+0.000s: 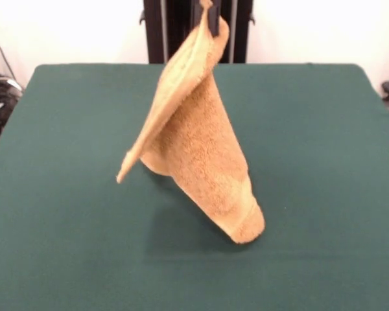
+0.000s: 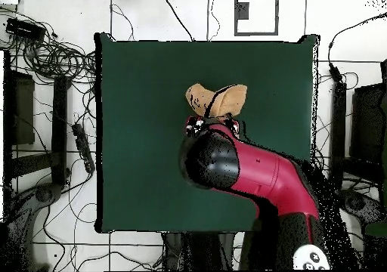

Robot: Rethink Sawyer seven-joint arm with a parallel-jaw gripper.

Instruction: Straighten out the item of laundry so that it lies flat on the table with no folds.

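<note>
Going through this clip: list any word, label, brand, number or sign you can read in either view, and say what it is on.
None can be read in either view.
The towel, hanging from the gripper, shows plain terry only; no tag is visible.
The table has a bare green top with no markings.
The arm shows a white patch with dark spots near its base in the overhead view, too small to read.

no readable text, labels, or signs

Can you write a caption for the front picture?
Gripper lifts the orange towel above the green table.
</note>
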